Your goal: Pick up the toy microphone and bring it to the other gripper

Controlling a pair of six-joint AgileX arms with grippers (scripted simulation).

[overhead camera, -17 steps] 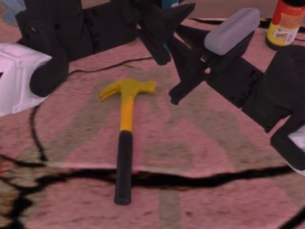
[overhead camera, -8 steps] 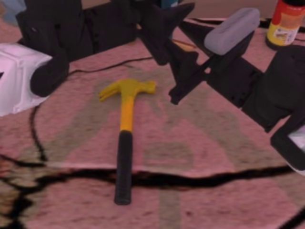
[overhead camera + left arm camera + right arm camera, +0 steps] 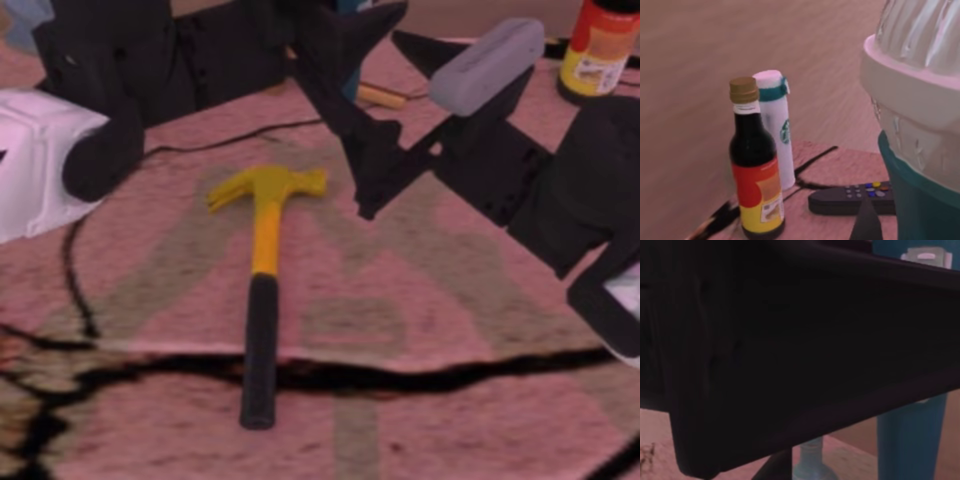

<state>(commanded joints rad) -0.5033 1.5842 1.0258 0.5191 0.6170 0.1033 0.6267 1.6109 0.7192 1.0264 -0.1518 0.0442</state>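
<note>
The toy microphone fills the near side of the left wrist view, white ribbed head above a teal handle, with my left gripper shut on it; one dark fingertip shows beside it. From above, only a teal sliver of the microphone shows under my left gripper at the back middle. My right gripper, carrying the grey block, stands open and spread wide around that spot. In the right wrist view, the teal handle and its white button strip rise behind a black mass.
A yellow-and-black claw hammer lies mid-table. A wooden mallet handle peeks out at the back. A sauce bottle stands back right, with a white tumbler and a remote control near it.
My right gripper's far finger has swung toward the back, widening the gap. The mallet handle has come into view behind it. The left arm has hardly moved.
</note>
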